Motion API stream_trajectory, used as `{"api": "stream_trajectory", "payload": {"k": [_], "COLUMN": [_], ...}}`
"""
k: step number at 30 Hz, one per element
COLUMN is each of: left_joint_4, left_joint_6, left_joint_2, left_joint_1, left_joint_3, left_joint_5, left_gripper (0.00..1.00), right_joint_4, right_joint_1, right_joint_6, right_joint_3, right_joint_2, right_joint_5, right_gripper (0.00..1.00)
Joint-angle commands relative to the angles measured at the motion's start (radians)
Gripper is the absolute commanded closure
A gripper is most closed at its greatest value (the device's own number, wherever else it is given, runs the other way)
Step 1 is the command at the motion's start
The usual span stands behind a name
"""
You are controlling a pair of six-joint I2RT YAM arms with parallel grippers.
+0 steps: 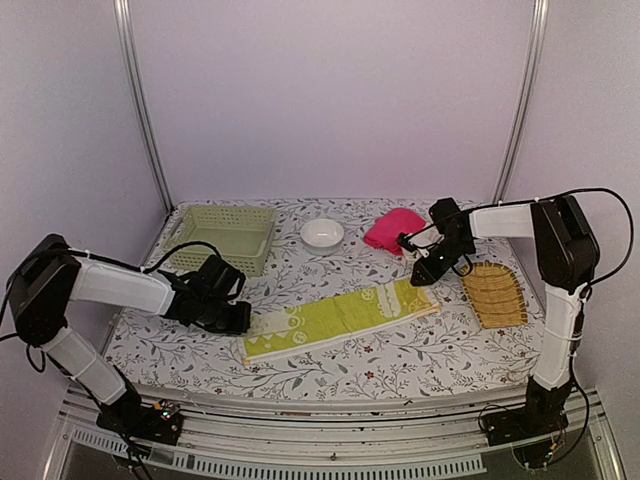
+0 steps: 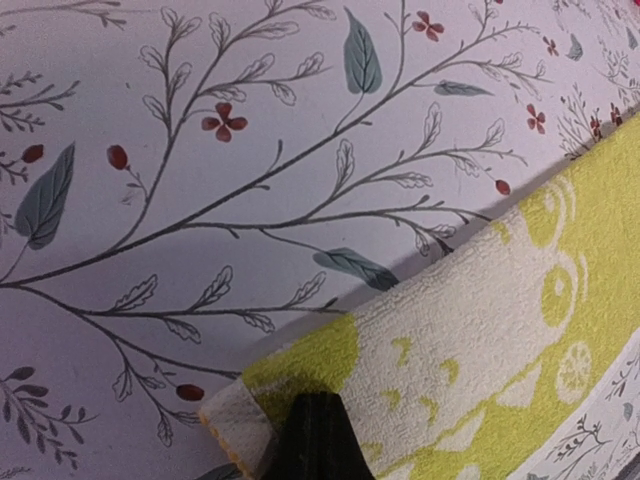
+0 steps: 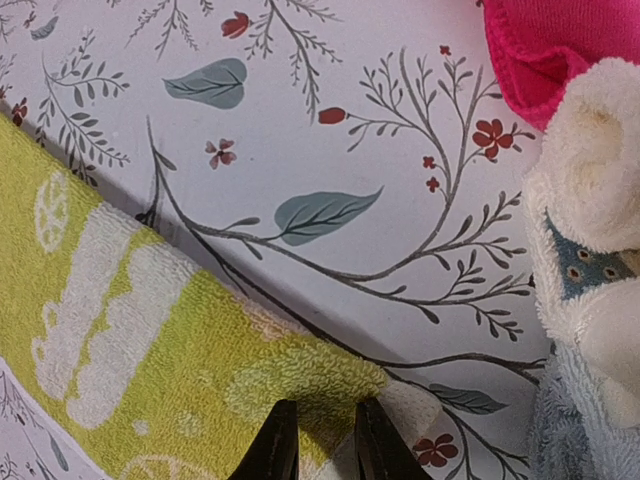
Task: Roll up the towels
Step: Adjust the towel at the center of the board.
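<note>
Lying flat and slantwise mid-table, green towel (image 1: 340, 318), left claw (image 1: 238, 318) pressed together at its left corner, pinch on cloth unclear, right claw (image 3: 325, 448) narrowly spread astride its right corner, pink towel (image 1: 393, 229) and rolled white towel (image 3: 590, 170) beyond, basket (image 1: 225, 235) and bowl (image 1: 322, 233) behind, tray (image 1: 493, 295) at right.

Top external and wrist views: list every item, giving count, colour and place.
yellow-green-and-cream towel: one, flat, table centre
pink towel: one, bright pink, back right
cream-white towel: one, rolled, beside the pink one, clear in the right wrist view only, partly visible in the top view
pale blue cloth: one, mostly cut off, by the cream roll
basket: one, pale green, back left
bowl: one, white, back centre
woven tray: one, yellow, right side
tablecloth: one, white floral
left gripper: black, shut, at towel's left corner
right gripper: black, at towel's right corner, grip unclear
</note>
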Motion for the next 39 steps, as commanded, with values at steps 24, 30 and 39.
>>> {"api": "stream_trajectory", "payload": {"k": [24, 30, 39], "left_joint_4": [-0.046, -0.029, -0.035], "left_joint_6": [0.003, 0.0, 0.008], "left_joint_2": [-0.077, -0.074, -0.069], "left_joint_1": [0.071, 0.07, 0.071], "left_joint_3": [-0.108, -0.121, -0.123], "left_joint_5": [0.025, 0.033, 0.025], "left_gripper": [1.0, 1.0, 1.0], "right_joint_4": [-0.167, -0.181, -0.157], "right_joint_1": [0.02, 0.01, 0.01], "right_joint_6": [0.074, 0.082, 0.093], "right_joint_3": [0.126, 0.068, 0.057], "right_joint_2": [0.0, -0.001, 0.052], "right_joint_5": [-0.065, -0.038, 0.033], "right_gripper": [0.68, 0.68, 0.68]}}
